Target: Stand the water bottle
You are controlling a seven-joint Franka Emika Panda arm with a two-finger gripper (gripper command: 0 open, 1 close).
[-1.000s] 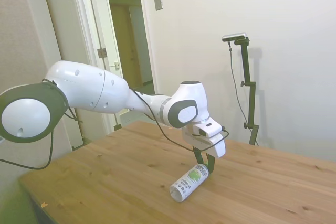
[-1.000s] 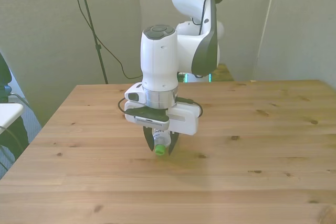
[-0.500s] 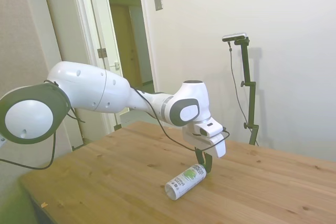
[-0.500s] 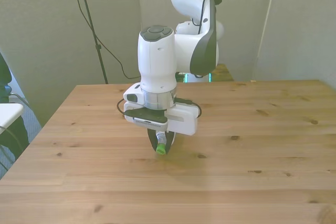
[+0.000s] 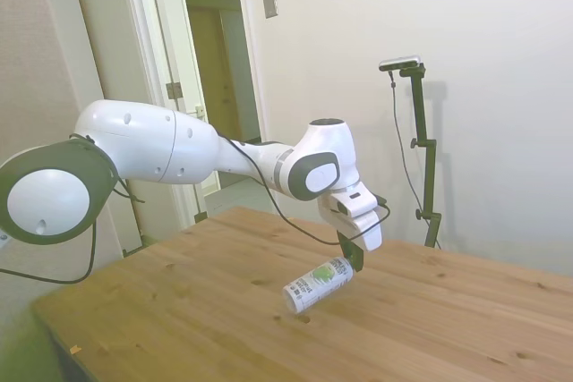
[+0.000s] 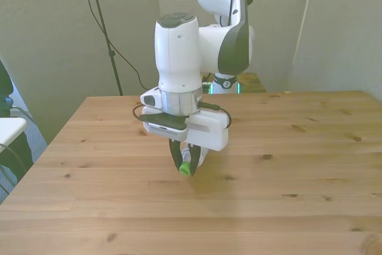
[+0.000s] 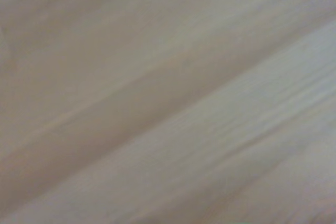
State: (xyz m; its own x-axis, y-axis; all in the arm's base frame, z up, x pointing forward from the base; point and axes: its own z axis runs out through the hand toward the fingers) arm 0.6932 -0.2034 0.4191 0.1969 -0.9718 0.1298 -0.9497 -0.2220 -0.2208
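Claw (image 5: 355, 259) was clamped on the water bottle (image 5: 317, 284) at its neck end, fingers narrow w/ the green cap (image 6: 185, 170) poking out between them in the front view. Bottle was off the tabletop (image 5: 224, 310): side view showed a gap and a small shadow under its base end, so nothing but the claw carried it.

Key relation: bottle's long axis ran nearly level, only slightly tipped, w/ the cap end higher at the claw and the base hanging lower, out toward the side view's left. Front view had the axis pointing roughly at the tabletop's near edge, cap foremost, body hidden behind the claw and wrist housing. So the bottle stuck out sideways from the fingers rather than hanging below them. My read: to stand it, the wrist would need to swing approx a quarter turn so the base faced down and the cap up, then lower till the base sat flat.

Position: above the middle of the tabletop, a bit toward the front view's left, well clear of every edge. Plenty of bare wood under it for set-down.

Risk, as I judged it: grip was at the thin neck, far from the base, so the body could pivot or slip in the fingers during the swing. Light clear plastic, prob. tippy if released w/ any lean.

Wrist view gave only blurred wood grain (image 7: 168, 98); no bottle visible there.
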